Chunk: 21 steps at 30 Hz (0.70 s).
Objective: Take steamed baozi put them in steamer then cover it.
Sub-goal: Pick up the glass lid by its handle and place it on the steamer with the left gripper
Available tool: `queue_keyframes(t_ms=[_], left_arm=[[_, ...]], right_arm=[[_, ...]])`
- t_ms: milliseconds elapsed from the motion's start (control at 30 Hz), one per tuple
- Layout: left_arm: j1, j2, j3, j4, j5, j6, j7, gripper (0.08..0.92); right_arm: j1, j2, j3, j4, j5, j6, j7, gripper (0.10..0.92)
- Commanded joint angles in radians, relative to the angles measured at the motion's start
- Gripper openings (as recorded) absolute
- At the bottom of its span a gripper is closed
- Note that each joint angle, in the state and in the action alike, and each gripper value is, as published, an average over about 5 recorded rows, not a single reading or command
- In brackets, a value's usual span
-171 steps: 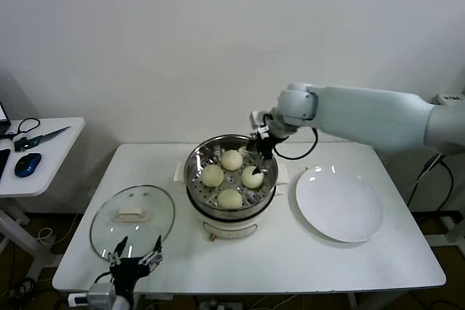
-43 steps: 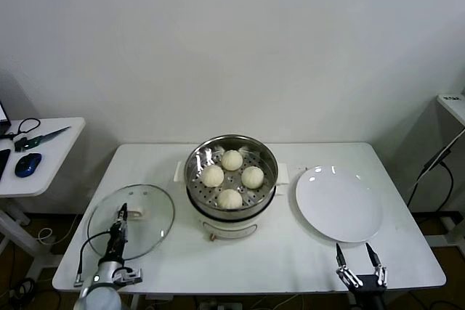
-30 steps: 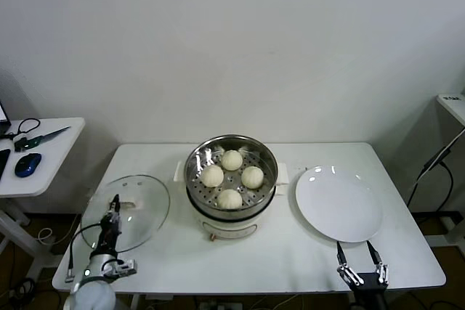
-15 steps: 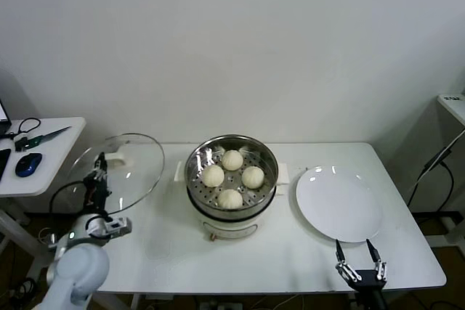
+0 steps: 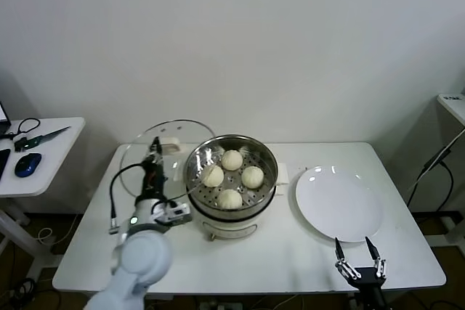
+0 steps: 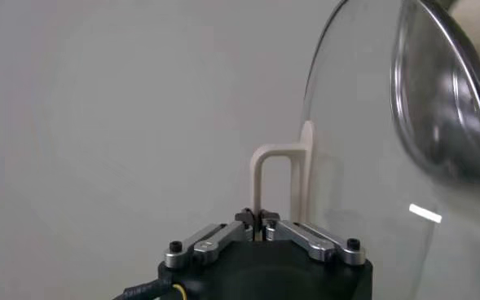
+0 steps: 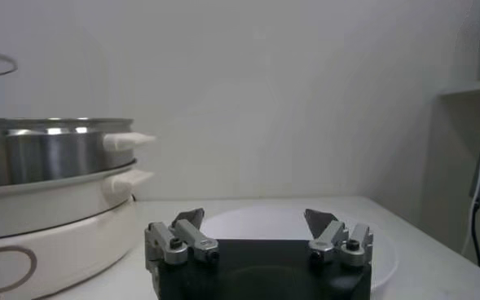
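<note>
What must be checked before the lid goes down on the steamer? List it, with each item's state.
1. Grip on the cover: left gripper is shut on its cream handle. Ok.
2. Baozi loaded: four sit inside the steamer. Ok.
3. Cover centred over the basket: it hangs tilted, beside the steamer's left rim. Not ok.
4. Buns below the rim line: none shows above it. Ok.
5. Right gripper out of the way: open, parked at the table's near edge by the white plate. Ok.
</note>
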Motion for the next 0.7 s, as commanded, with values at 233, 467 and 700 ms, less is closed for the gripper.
queue_keyframes(t_ms=[233,467,700], left_arm=[[-0.133,-0.285,0.284,0.194,0.288,0.074,0.074,0.133],[-0.133,-0.315,0.277,0.256,0.316,0.071,0.059,0.133],[-0.123,-0.33,0.277,0.291,0.333,0.07,0.05,0.133]], right_arm=[[0.005,-0.018,-0.001,-0.002,0.02,0.012,0.007,0.823],[0.007,-0.019,-0.003,-0.009,0.022,0.016,0.008,0.823],[0.009,-0.018,-0.003,-0.01,0.024,0.017,0.008,0.823]])
